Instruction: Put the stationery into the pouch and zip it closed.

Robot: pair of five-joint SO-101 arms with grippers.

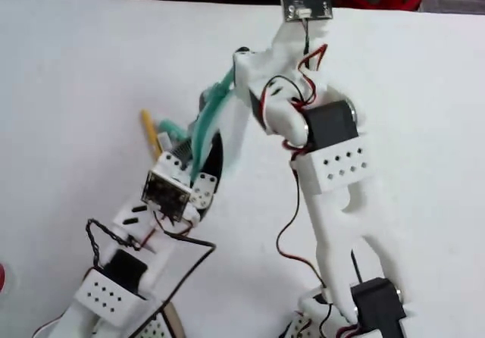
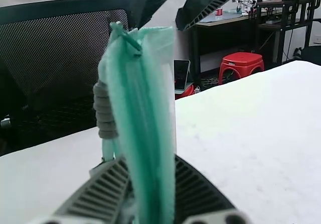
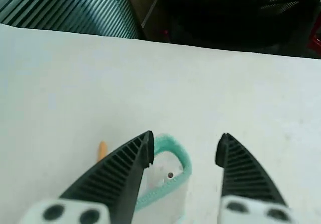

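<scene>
Two arms meet over the white table (image 1: pixel 76 88), near its middle.

Left gripper (image 2: pixel 150 159): jaws closed tight on the pouch (image 2: pixel 143 108), which is pinched on edge between them. The pouch is green-trimmed with a pale, see-through body, and it stands up out of the jaws. A grey coiled piece (image 2: pixel 104 112) lies against one side of the pouch, just above the jaw; I cannot tell what it is.

Right gripper (image 3: pixel 185 143): jaws spread wide, nothing held. It hangs over the free end of the pouch, and the green rim shows between and beneath the two black fingers (image 3: pixel 125 169). Contact with the rim: cannot tell. The left wrist view shows the same two fingers parted above the pouch's top edge.

Orange pencil (image 1: pixel 150 132): flat on the table, just left of the pouch and outside it, running near to far. Its near end comes close to the left gripper; whether they touch I cannot tell.

Whether the zip is open or shut cannot be made out.
</scene>
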